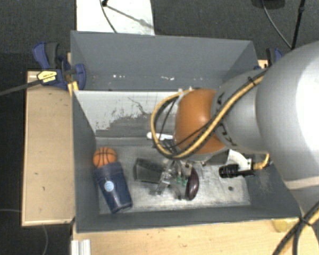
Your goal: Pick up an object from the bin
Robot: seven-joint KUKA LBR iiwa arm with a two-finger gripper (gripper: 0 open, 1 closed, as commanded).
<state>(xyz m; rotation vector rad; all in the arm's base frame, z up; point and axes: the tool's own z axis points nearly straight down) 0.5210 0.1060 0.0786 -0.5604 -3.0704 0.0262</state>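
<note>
My gripper hangs low over the middle of the bin floor, under the arm's orange cover. Directly to its left lies a dark grey block, touching or nearly touching it. On its right, a dark maroon oval thing rests on the floor, with a small green piece beside it. I cannot make out anything held in the gripper.
A small orange basketball sits at the left wall, just above a blue cylinder with a white dot on its label. The black cable connector and white piece at the right are part of the arm.
</note>
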